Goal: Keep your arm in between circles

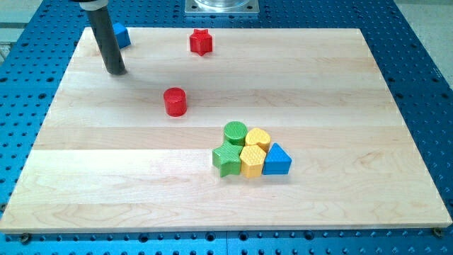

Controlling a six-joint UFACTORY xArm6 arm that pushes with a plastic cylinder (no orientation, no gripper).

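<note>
Task barely begun, by my reading. My tip [115, 71] is sitting near the view's top-left corner of the pale wooden board [340, 85], touching no block; a plain dark rod with nothing to open or close, it is holding nothing.

The two circles:
- red cylinder with ribbed printed plastic sides [175, 101], standing alone, down and to the view's right of my tip.
- green cylinder of the same ribbed plastic [235, 132], sitting at the top of a tight cluster further to the view's right and lower.

The gap between them is lying open on bare wood. My tip is standing outside that gap, on the far side of the red cylinder from the green one. Remaining, as I judge it: travelling past the red cylinder without nudging it and settling between the two.

Other pieces:
- blue block [122, 35], partly hidden behind the rod, shape unclear.
- red star-shaped block [201, 42], near the board's top edge.
- Cluster around the green cylinder: yellow hexagonal block [258, 138], green star-shaped block [227, 160], second yellow block, heart-shaped with rounded lobes, blue triangular block [277, 160], all packed touching or nearly so.

The board is showing lengthwise plank grain and is resting on a blue perforated metal table [417, 64].
</note>
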